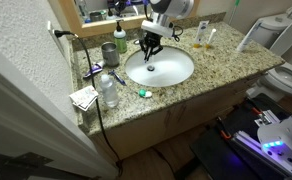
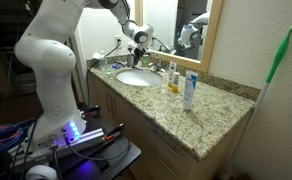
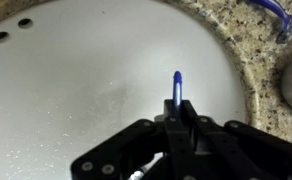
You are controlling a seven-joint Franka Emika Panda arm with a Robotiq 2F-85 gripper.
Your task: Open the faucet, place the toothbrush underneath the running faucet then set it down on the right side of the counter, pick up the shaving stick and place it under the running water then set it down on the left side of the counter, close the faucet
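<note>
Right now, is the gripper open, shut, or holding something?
Gripper: shut on the toothbrush, whose blue tip sticks out past the fingertips, above the white basin.

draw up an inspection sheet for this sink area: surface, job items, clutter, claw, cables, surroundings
surface: speckled granite counter with an oval white basin set into it
job's things: blue toothbrush held over the basin; blue razor lying on the counter beside the basin rim; tap not clearly made out
clutter: grey cup, clear bottle, papers, amber bottle, white tube
claw: claw shut on the toothbrush, above the basin
cables: black cord hanging down past the counter edge; floor cables by the robot's base
surroundings: mirror behind the counter, toilet beside it
</note>
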